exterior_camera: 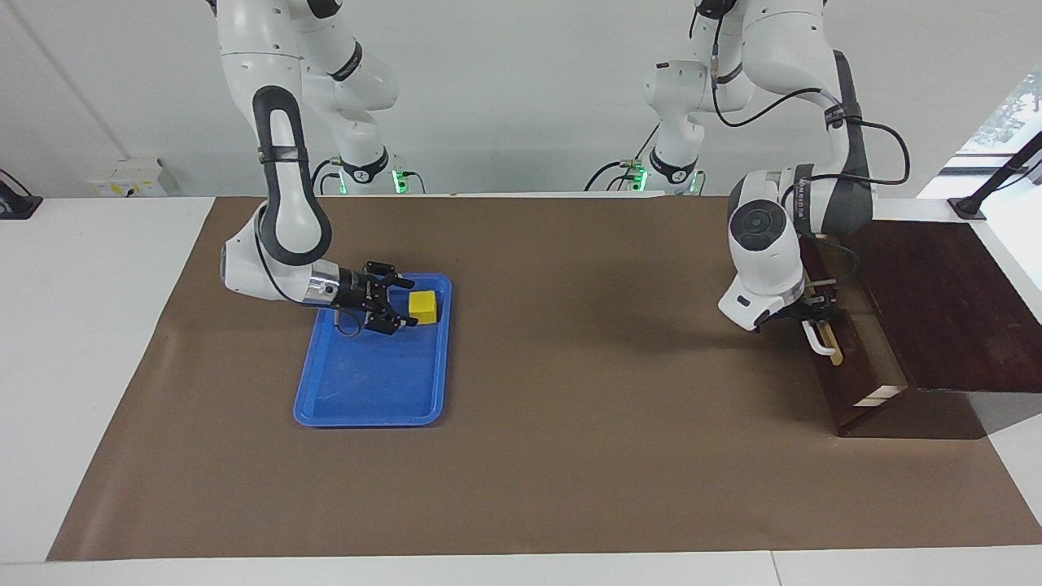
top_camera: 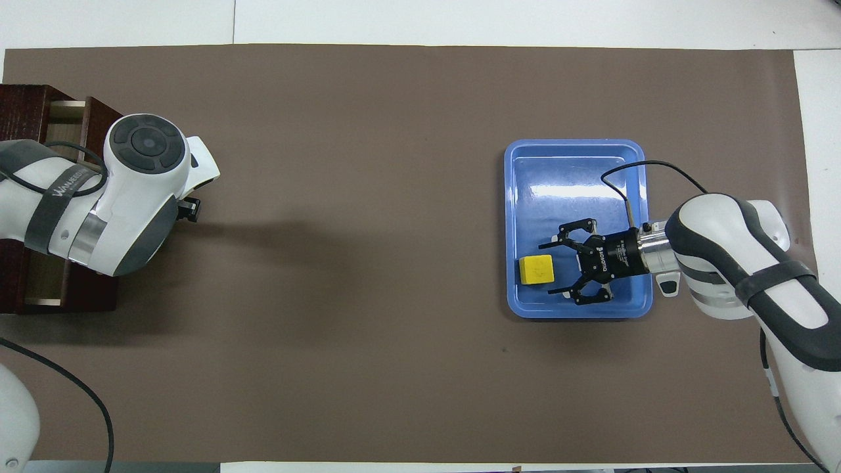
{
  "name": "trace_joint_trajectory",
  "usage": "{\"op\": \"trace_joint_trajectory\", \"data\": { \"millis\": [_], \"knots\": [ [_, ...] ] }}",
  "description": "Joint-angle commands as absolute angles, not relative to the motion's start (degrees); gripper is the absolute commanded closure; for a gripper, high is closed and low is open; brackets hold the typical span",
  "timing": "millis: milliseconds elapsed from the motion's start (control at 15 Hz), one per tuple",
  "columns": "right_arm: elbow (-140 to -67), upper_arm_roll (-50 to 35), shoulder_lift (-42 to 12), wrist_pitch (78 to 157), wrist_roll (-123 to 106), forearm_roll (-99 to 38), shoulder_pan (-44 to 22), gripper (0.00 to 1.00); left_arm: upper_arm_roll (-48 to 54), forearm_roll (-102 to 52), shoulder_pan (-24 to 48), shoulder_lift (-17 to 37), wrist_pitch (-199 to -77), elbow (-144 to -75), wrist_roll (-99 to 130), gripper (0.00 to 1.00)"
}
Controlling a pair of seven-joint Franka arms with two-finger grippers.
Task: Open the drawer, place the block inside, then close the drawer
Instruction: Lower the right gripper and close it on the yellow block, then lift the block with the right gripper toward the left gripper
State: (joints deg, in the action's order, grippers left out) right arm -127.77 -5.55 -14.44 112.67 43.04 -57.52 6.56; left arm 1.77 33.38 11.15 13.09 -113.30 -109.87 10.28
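Observation:
The dark wooden drawer of the box at the left arm's end of the table stands pulled out a little, with a strip of pale interior showing. My left gripper is at its white bar handle, with the wrist covering most of it. In the overhead view the drawer shows under that wrist. The yellow block lies in the blue tray. My right gripper lies low over the tray, open, its fingertips flanking the near edge of the block.
The blue tray lies toward the right arm's end of the brown mat and holds nothing but the block. The right arm's cable loops over the tray's rim. White table surface borders the mat.

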Motion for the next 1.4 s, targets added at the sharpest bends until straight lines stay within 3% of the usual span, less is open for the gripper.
{"op": "trace_joint_trajectory", "data": {
  "millis": [0, 66, 399, 1063, 1329],
  "knots": [
    [-129.2, -5.5, -13.3, 114.0, 41.2, -59.6, 6.4, 0.9, 1.5, 31.8, 13.5, 11.1, -112.6, -111.8, 11.2, 0.0],
    [-129.1, -5.5, -13.3, 114.0, 41.4, -59.6, 6.4, 1.0, 1.5, 31.8, 14.1, 11.0, -112.2, -111.7, 11.2, 0.0],
    [-126.6, -5.5, -13.2, 113.7, 42.7, -59.5, 6.4, 1.0, 1.5, 30.1, 16.3, 10.8, -111.4, -111.4, 11.2, 0.0],
    [-106.0, -5.6, -10.3, 102.4, 67.8, -51.9, 4.0, 1.0, 1.5, 29.3, 17.6, 10.5, -110.9, -111.3, 11.2, 0.0],
    [-102.2, -5.6, -9.6, 101.6, 74.8, -51.9, 0.6, 1.0, 1.5, 27.9, 16.7, 8.8, -110.0, -110.0, 9.8, 0.0]
  ]
}}
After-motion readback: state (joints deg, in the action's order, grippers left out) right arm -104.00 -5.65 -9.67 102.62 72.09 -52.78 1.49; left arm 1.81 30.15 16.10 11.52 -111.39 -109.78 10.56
